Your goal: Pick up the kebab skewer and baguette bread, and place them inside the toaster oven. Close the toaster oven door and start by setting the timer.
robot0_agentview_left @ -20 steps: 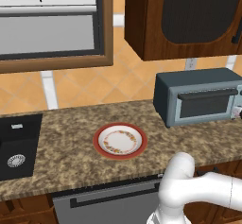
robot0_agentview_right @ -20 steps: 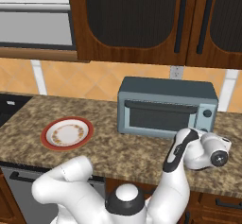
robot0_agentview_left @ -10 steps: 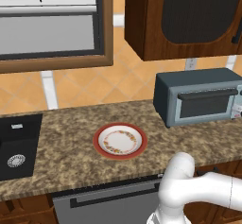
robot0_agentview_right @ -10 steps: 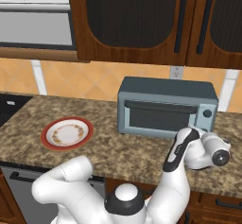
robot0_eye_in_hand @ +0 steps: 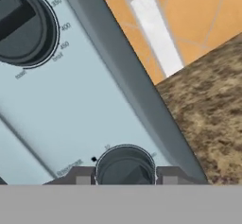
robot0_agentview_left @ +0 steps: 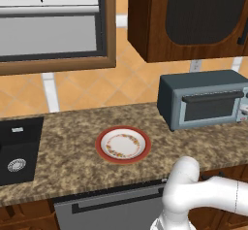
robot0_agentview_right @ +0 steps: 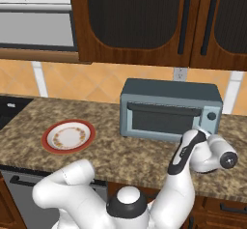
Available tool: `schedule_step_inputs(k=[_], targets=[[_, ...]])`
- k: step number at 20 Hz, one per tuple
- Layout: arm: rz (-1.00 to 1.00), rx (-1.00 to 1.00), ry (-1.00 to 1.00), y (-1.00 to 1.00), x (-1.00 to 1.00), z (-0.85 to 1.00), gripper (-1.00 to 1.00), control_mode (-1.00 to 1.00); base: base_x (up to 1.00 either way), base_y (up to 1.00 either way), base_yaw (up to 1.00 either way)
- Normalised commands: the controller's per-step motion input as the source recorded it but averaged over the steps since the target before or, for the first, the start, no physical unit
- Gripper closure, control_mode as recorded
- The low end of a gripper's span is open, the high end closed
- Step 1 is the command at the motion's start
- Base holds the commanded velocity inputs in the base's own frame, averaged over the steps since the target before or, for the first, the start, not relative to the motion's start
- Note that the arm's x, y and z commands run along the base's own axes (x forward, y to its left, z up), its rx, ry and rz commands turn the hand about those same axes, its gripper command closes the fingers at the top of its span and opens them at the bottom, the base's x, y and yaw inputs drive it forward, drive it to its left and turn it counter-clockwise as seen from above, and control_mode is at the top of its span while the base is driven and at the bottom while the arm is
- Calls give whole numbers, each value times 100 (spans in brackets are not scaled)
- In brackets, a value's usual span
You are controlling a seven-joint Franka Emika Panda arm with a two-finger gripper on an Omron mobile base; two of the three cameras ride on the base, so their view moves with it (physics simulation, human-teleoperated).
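The toaster oven (robot0_agentview_left: 203,103) (robot0_agentview_right: 169,112) stands on the counter with the toaster oven door (robot0_agentview_right: 164,121) up and shut behind its dark bar handle. My gripper (robot0_agentview_right: 202,132) (robot0_eye_in_hand: 125,176) is at the control panel (robot0_eye_in_hand: 71,105) on the oven's right end. In the hand view its fingertips (robot0_eye_in_hand: 82,176) sit on either side of the lower dial, the timer knob (robot0_eye_in_hand: 125,166), and are shut on it. A second dial (robot0_eye_in_hand: 21,24) sits further along the panel. The kebab skewer and the baguette bread are hidden from view.
An empty red-rimmed plate (robot0_agentview_left: 122,144) (robot0_agentview_right: 68,136) lies on the speckled counter (robot0_agentview_left: 72,166) left of the oven. A dark sink (robot0_agentview_left: 17,149) is at the far left. Wooden wall cabinets (robot0_agentview_right: 144,20) hang above the oven, and a dishwasher front (robot0_agentview_left: 111,209) is under the counter.
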Motion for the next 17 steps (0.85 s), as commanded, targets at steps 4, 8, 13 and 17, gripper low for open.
schedule_step_inputs(k=[4, 8, 13, 17], targets=[[-7, 16, 0, 4, -25, -54, 100, -100, 0, 0, 0], [-7, 17, 0, 3, -32, -56, 100, -100, 0, 0, 0], [-8, 17, 0, 8, -33, -58, 100, -100, 0, 0, 0], [-9, 16, 0, 12, -35, -58, 100, -100, 0, 0, 0]])
